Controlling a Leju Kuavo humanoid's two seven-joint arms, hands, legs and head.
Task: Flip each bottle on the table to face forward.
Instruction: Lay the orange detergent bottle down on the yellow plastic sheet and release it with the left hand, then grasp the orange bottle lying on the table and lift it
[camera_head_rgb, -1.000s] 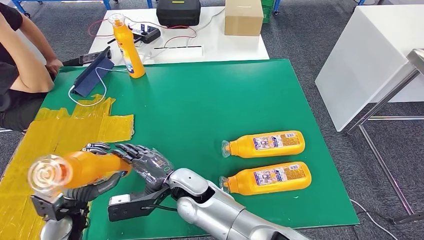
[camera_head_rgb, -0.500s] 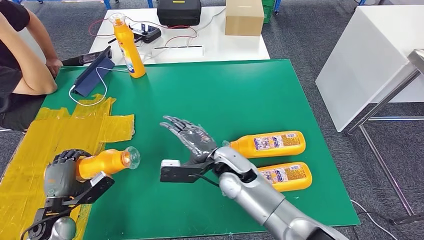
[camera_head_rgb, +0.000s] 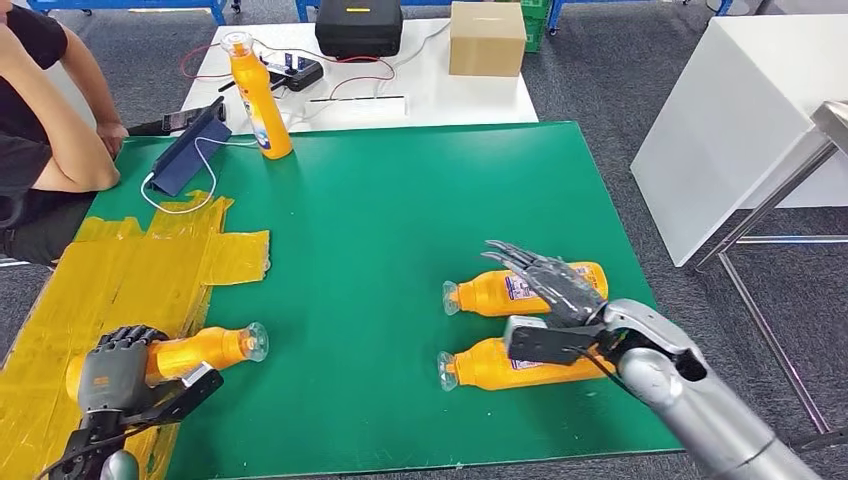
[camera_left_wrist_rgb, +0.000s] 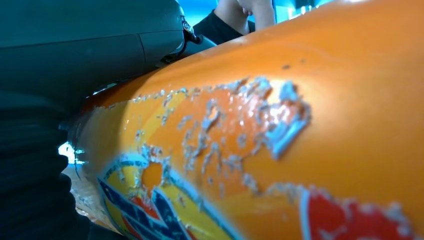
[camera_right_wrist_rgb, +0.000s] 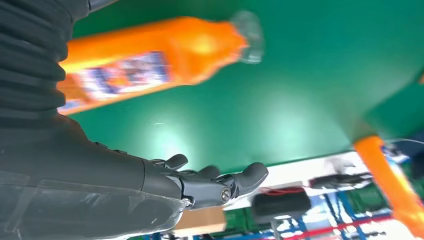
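Left hand (camera_head_rgb: 112, 375) fingers wrap orange bottle (camera_head_rgb: 200, 348), label scuffed; right hand (camera_head_rgb: 553, 282) fingers spread, empty.

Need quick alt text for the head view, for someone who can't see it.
The left hand grips an orange bottle lying on yellow tape; the open right hand hovers over two lying bottles on the green mat.

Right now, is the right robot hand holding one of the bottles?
No, the right robot hand hovers with fingers spread above the two lying bottles, gripping neither.
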